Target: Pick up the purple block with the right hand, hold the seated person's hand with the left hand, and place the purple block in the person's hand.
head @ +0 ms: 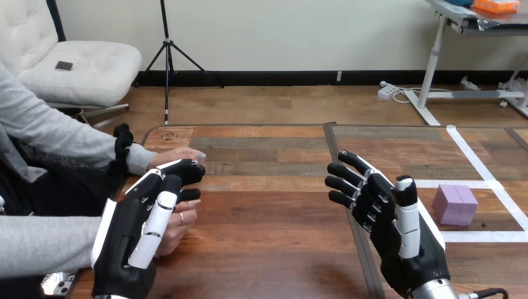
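fingers (346,184) of right hand (389,218): straight, spread, holding nothing. purple block (456,204): on table (268,212), just right of that hand, inside white tape lines (479,237), untouched. left hand (134,233): against the person's hands (176,154); grip cannot be told. advice: swing right, lower over block, close on opposite faces. room: bare boards around block; person's hands well apart from it.

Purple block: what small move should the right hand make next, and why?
Probably shift the right hand toward the view's right, until it is over the purple block. The block lies on the table, apart from the hand, and the hand is open and holds nothing, so the pickup has not begun.
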Tool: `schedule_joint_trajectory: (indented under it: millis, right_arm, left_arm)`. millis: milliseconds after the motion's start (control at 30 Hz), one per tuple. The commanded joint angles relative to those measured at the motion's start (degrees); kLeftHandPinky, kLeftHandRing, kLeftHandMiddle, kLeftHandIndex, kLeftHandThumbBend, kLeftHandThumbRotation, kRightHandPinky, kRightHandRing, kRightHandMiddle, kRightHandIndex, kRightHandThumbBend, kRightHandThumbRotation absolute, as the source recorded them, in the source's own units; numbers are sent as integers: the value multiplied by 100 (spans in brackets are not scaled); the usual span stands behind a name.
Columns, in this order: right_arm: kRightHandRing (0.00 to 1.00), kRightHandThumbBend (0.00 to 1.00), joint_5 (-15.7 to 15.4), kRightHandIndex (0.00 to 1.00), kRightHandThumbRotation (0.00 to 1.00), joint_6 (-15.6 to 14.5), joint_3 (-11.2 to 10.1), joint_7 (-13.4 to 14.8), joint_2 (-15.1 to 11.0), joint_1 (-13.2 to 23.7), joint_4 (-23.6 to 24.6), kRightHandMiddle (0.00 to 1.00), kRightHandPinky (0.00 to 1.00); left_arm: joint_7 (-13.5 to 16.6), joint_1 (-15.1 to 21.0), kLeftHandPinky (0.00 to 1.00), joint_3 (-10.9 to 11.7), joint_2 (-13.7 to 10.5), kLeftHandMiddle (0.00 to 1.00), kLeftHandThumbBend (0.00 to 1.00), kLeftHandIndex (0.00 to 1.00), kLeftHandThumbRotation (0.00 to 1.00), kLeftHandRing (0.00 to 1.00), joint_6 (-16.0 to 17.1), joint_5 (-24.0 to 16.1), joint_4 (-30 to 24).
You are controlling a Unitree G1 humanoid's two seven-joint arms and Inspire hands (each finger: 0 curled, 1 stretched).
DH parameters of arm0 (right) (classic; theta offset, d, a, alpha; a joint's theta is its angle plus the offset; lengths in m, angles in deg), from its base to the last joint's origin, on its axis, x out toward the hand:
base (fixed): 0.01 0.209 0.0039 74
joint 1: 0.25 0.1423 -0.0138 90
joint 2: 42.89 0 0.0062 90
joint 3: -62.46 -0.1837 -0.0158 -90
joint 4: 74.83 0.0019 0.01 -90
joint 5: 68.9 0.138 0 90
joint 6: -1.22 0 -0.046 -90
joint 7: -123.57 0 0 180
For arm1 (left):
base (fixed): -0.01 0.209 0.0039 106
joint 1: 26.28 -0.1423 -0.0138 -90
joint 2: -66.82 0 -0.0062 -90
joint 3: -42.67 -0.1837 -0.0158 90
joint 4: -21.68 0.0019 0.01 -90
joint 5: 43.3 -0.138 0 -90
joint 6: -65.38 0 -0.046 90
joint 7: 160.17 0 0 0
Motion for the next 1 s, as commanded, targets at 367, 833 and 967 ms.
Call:
schedule_joint_trajectory:
  millis: [367,833,967]
  right_arm:
    - [83,98,-213,86,100,227,-244,224,-245,732,-330,83,80]
    - [83,95,-284,87,100,425,-442,194,-578,1340,-1077,85,78]
    - [83,96,-403,87,100,434,-487,255,-714,1546,-1281,85,78]
  left_arm:
    - [-64,322,69,16,-19,72,49,67,78,76,127,3,-133]
    - [-55,341,67,24,-19,72,45,67,78,77,181,-42,-114]
    - [-54,336,66,25,-31,72,44,66,79,76,163,-53,-127]
